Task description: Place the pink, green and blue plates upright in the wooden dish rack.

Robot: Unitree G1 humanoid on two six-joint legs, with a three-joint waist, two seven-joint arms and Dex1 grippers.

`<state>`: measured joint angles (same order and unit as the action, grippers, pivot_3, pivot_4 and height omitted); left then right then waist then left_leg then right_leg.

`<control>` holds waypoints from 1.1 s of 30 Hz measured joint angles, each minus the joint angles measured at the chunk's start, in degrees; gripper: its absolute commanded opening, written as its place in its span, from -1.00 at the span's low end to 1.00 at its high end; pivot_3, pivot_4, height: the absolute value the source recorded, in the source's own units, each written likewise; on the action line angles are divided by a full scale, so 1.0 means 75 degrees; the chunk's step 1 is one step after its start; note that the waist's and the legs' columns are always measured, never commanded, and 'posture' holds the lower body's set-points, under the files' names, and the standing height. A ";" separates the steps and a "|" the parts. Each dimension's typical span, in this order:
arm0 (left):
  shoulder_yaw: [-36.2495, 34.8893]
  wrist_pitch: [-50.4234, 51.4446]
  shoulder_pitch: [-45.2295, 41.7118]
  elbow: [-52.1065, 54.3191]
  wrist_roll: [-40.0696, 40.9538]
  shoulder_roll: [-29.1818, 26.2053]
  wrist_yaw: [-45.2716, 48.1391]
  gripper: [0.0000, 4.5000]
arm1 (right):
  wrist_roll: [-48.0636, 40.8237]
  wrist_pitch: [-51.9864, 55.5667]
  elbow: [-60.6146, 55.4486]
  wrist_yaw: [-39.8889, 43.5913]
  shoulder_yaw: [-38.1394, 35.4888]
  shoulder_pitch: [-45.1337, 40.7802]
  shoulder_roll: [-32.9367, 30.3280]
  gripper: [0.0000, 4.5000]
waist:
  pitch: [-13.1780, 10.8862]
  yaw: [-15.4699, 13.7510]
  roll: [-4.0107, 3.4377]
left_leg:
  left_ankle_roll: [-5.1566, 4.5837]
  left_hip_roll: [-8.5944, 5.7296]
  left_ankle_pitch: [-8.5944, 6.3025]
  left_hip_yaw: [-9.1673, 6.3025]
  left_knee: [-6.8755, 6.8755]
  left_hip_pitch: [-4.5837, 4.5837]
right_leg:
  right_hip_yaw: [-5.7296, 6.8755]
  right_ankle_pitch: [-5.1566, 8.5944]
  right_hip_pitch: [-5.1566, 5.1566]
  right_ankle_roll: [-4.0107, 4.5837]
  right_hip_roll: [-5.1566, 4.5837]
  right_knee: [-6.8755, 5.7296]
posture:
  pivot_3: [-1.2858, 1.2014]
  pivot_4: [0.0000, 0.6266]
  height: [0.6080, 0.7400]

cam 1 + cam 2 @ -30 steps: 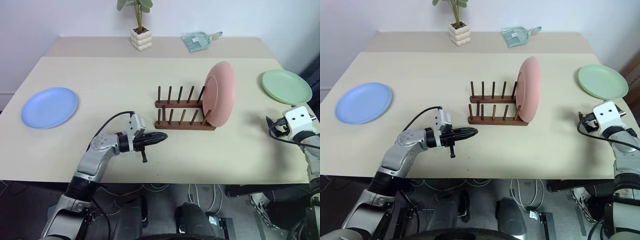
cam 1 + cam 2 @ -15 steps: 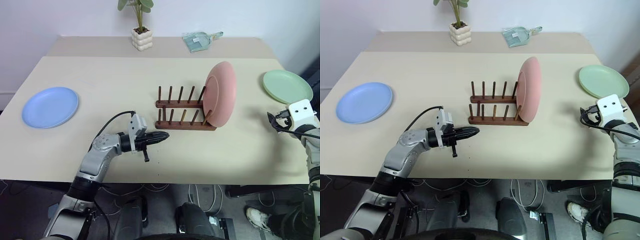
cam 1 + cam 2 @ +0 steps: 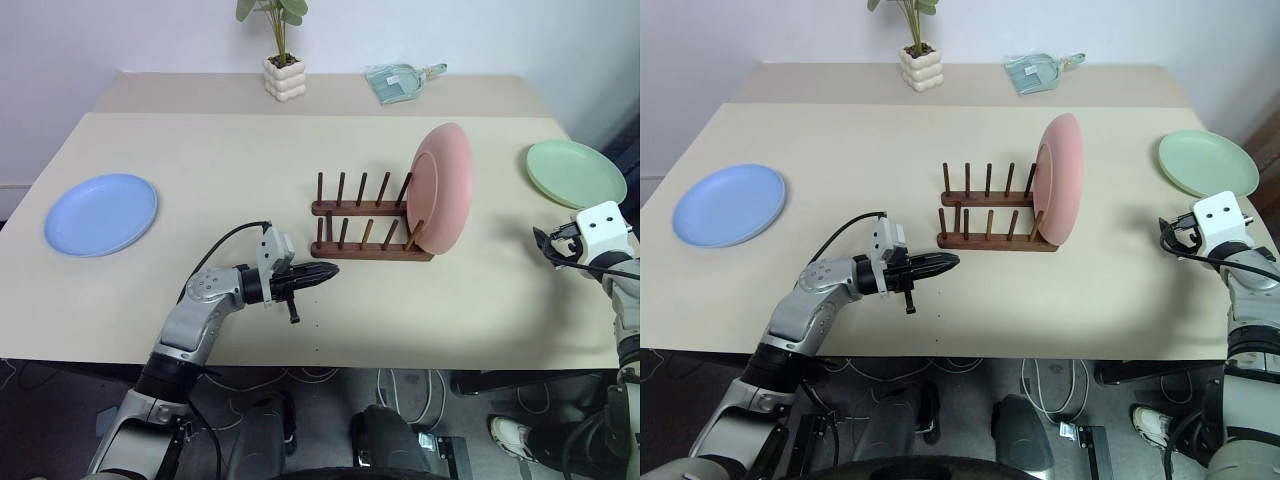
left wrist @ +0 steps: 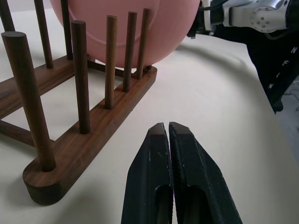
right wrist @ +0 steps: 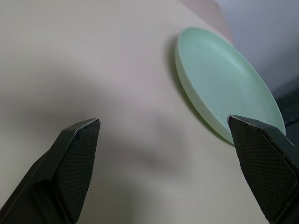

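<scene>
Beige table (image 3: 300, 160) is seen spanning the scene. Blue plate (image 3: 101, 213) is laid flat near the table's left edge, well apart from everything else. Pink plate (image 3: 441, 188) is stood upright in the right end of the wooden dish rack (image 3: 370, 228), held between the last pegs; the other slots are unfilled. Green plate (image 3: 575, 172) is laid flat at the far right of the table. Potted plant (image 3: 281, 50) and a pale teal dustpan (image 3: 398, 80) are seen at the table's back edge.

Left gripper (image 3: 322, 273) is held level just above the table, pointed at the near left end of the rack, just beside it without touching; fingers (image 4: 154, 172) are pressed together, nothing between them. Right gripper (image 5: 168, 158) is held above the table just short of the green plate, fingers (image 5: 74, 158) spread wide apart, nothing gripped.
</scene>
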<state>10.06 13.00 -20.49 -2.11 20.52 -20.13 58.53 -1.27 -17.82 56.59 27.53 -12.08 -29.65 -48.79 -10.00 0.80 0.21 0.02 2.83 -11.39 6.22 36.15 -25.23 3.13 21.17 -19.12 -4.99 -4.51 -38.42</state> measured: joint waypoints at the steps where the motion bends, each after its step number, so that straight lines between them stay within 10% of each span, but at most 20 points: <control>1: 0.0000 -0.0006 0.0000 -0.0001 0.0000 0.0000 0.0004 -0.97 | -0.0001 -0.0001 0.0000 0.0000 0.0000 0.0000 -0.0001 0.98 | 0.0000 0.0002 0.0000 | 0.0000 0.0000 0.0000 0.0000 0.0000 0.0000 | 0.0000 0.0000 0.0000 0.0000 0.0000 0.0000 | 0.03 -0.52 0.88; 33: 0.0000 -0.0152 -0.0030 -0.0268 -0.0007 0.0002 0.0116 -0.97 | 0.0010 -0.0168 -0.0001 -0.0015 0.0000 0.0000 0.0002 0.98 | 0.0000 0.0000 0.0000 | 0.0000 0.0000 0.0000 0.0000 0.0001 0.0000 | 0.0000 0.0000 0.0000 0.0000 0.0000 -0.0001 | 0.03 -0.52 0.88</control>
<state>10.06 11.86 -20.71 -4.12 20.47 -20.12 59.40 -1.19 -19.08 56.58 27.42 -12.08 -29.65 -48.78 -10.00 0.81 0.21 0.02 2.83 -11.39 6.22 36.16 -25.23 3.13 21.17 -19.12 -4.99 -4.51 -38.43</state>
